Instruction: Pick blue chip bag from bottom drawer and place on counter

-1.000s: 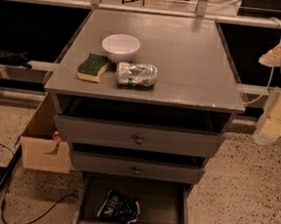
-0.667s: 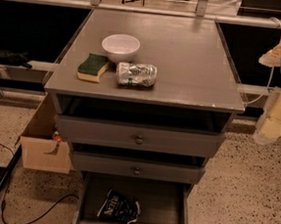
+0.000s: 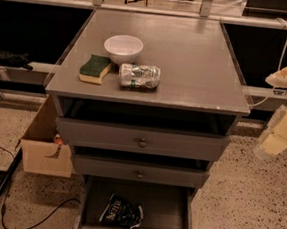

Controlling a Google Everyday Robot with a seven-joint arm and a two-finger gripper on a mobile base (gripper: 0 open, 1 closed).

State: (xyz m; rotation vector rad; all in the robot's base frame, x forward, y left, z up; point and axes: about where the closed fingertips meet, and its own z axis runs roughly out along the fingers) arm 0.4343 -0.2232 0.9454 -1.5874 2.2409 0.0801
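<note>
A speckled floor (image 3: pixel 246 206) lay around a grey drawer cabinet; its counter (image 3: pixel 188 65) carried a white bowl (image 3: pixel 123 48), a green and yellow sponge (image 3: pixel 95 68) just left of and below the bowl, and a crushed silver-green can (image 3: pixel 139 76) lying on its side beside the sponge. The bottom drawer (image 3: pixel 168 209) stood pulled out under the two knobbed drawers (image 3: pixel 142 139); the blue chip bag (image 3: pixel 121 212) lay crumpled on the drawer floor, left of centre. The gripper (image 3: pixel 277 138) hung at the right edge of the view, beside the cabinet and well apart from the bag; it was spread wide open. A cardboard box (image 3: pixel 44 153) sat against the cabinet's left side. Compared with a second earlier, only the gripper had shifted, slightly downward; the bag and the counter items kept their places.
</note>
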